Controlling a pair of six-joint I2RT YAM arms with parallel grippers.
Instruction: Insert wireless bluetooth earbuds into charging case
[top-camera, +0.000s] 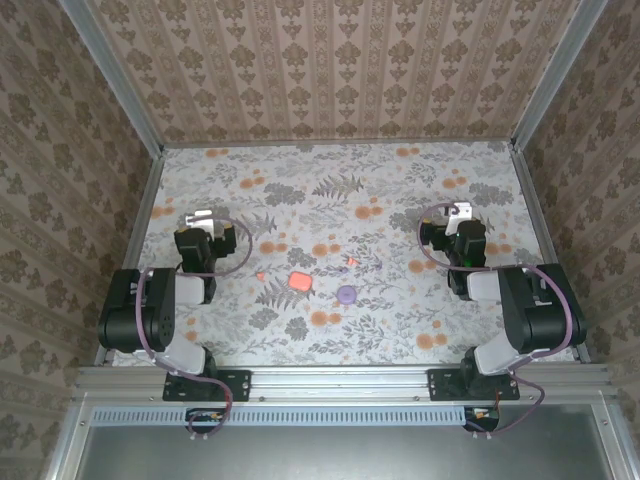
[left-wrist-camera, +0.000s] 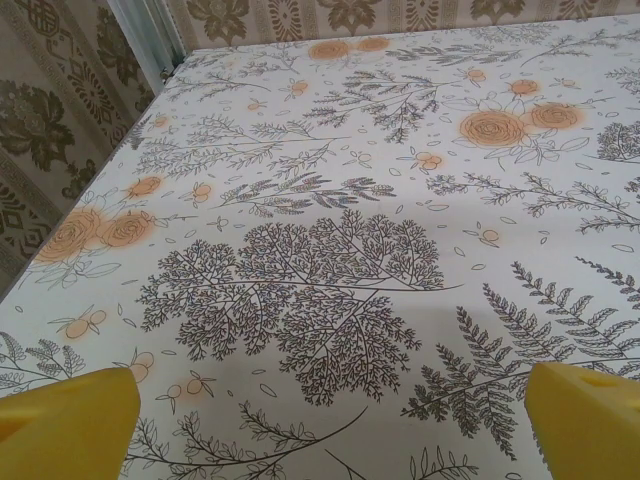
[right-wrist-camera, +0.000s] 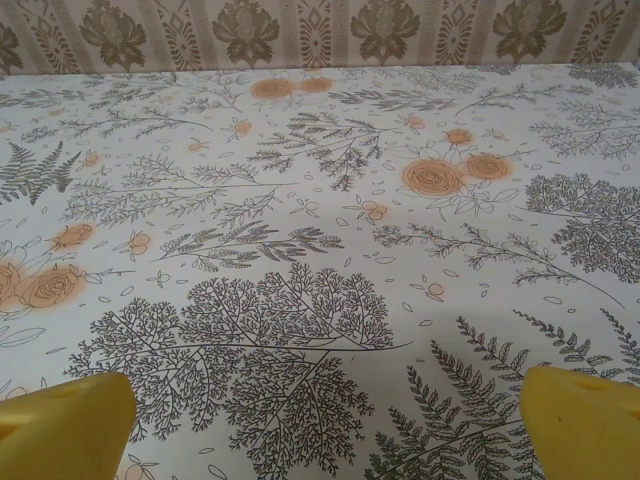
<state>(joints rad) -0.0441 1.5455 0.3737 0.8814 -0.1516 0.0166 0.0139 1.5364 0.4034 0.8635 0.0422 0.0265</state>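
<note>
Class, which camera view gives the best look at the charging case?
Top external: the case lies whole and unobstructed in the middle of the table. Both wrist views look across the table's flower print toward the far edge, aimed away from the case.

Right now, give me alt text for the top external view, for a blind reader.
A small coral-pink rounded-square plastic charging case lies mid-table on a floral-print tablecloth, with a tiny coral-pink earbud to its left, a second earbud to its upper right, and a purple round disc to its right. The left gripper and right gripper flank them, touching nothing.
</note>
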